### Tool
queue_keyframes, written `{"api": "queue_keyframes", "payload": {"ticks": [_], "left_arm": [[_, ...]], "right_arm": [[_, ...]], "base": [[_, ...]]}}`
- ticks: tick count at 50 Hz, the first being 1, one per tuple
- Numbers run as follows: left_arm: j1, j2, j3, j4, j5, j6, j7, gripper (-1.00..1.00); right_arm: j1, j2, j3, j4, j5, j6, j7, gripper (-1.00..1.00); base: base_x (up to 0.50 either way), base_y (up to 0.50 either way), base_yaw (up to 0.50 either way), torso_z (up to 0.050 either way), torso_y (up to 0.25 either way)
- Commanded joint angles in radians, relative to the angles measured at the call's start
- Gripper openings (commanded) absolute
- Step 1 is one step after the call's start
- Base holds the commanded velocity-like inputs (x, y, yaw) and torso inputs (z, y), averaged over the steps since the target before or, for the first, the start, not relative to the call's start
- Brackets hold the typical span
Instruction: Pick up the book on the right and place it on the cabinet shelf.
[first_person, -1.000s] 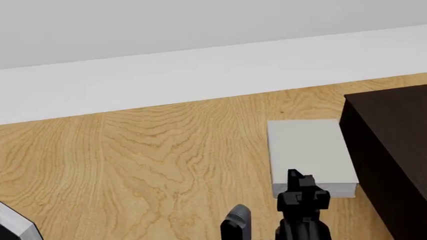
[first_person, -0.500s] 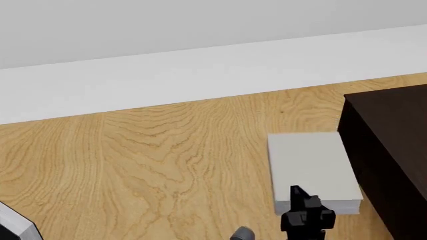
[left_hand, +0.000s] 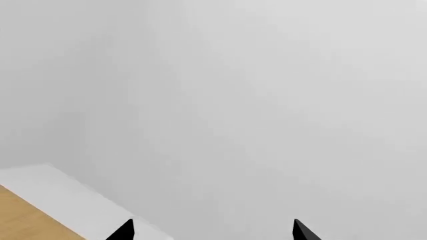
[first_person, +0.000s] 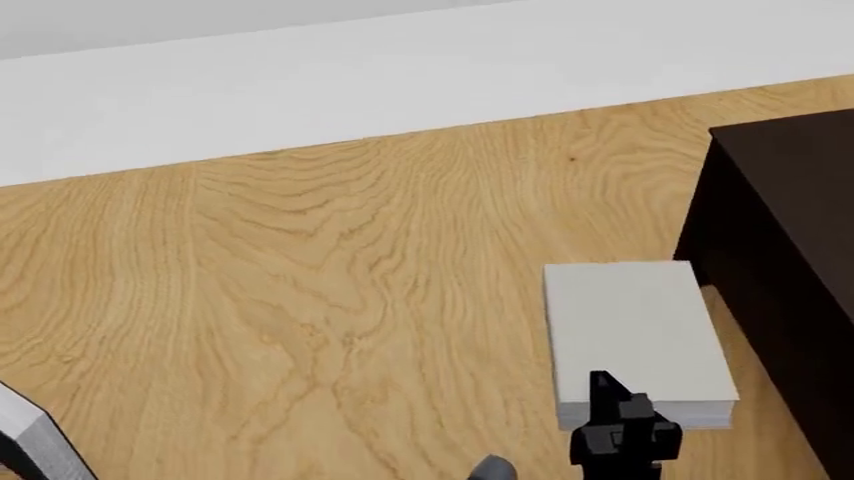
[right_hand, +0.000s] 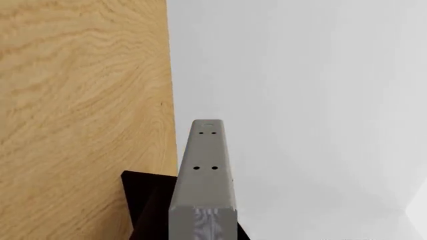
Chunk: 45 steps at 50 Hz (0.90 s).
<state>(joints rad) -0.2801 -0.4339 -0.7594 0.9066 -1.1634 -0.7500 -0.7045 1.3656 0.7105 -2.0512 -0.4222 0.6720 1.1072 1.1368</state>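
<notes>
The book (first_person: 638, 338) sits lower right, long axis running up the frame, right gripper (first_person: 625, 432) at its near edge, holding it up. Cabinet (first_person: 787, 250) just right.

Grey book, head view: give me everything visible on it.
The book is a plain, unmarked light-grey hardcover with a white page edge along its near end. It is held closed above the wooden tabletop, roughly square to the view, close beside the dark cabinet; whether the two touch cannot be told. The right gripper overlaps its near edge, so that part is hidden, and the jaws hold the book there. Nothing lies on the cover.
</notes>
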Motion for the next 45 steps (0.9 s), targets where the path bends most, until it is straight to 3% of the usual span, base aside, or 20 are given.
{"api": "queue_keyframes", "payload": {"ticks": [1,14,26,45], "left_arm": [[0.002,-0.003,0.004,0.001,0.001,0.004,-0.003,1.00],[0.010,-0.001,0.004,-0.003,0.003,0.016,0.006,1.00],[0.011,-0.005,0.008,-0.005,-0.003,0.019,0.002,1.00],[0.015,-0.011,0.014,-0.008,-0.007,0.024,-0.004,1.00]], "right_arm": [[0.059,0.013,0.041,-0.024,-0.070,0.112,0.036,-1.00],[0.076,0.004,0.048,-0.019,-0.078,0.140,0.042,-1.00],[0.052,0.003,0.079,-0.011,-0.085,0.185,0.099,-1.00],[-0.008,0.070,0.105,0.039,-0.087,0.083,0.096,-1.00]], "base": [[0.00,0.00,0.00,0.000,-0.219],[0.00,0.00,0.00,0.000,-0.176],[0.00,0.00,0.00,0.000,-0.007],[0.00,0.00,0.00,0.000,0.001]]}}
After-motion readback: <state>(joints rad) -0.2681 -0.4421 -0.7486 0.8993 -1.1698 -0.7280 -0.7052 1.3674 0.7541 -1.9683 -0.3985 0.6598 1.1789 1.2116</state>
